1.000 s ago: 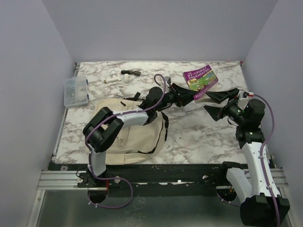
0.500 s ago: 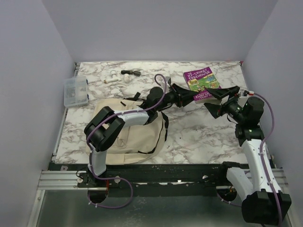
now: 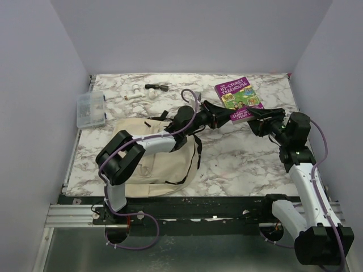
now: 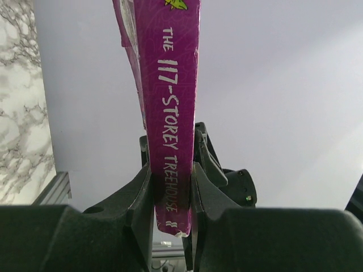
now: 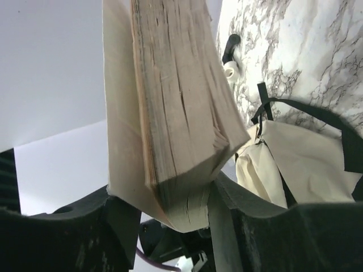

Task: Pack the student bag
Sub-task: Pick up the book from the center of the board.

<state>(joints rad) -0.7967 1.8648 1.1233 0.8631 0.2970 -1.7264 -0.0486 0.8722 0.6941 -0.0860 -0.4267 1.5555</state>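
Observation:
A purple paperback book (image 3: 238, 100) hangs over the table's far right, held from one side. My left gripper (image 3: 226, 115) is shut on its spine (image 4: 170, 113), near the lower end, with both fingers pressed against the covers. My right gripper (image 3: 257, 117) is closing on the opposite edge, where the yellowed pages (image 5: 181, 113) sit between its fingers (image 5: 232, 221). The student bag (image 3: 159, 161), a beige canvas backpack with black straps, lies flat under the left arm; a corner of it (image 5: 300, 164) shows in the right wrist view.
A small clear plastic box (image 3: 91, 109) sits at the table's left edge. Small white pieces (image 3: 134, 92) and a black object (image 3: 156, 87) lie near the back wall. Walls enclose the table on three sides.
My right gripper has moved left onto the book and narrowed from wide open to about half open, closing around its page edge. The book has shifted slightly left. The left gripper keeps its hold.

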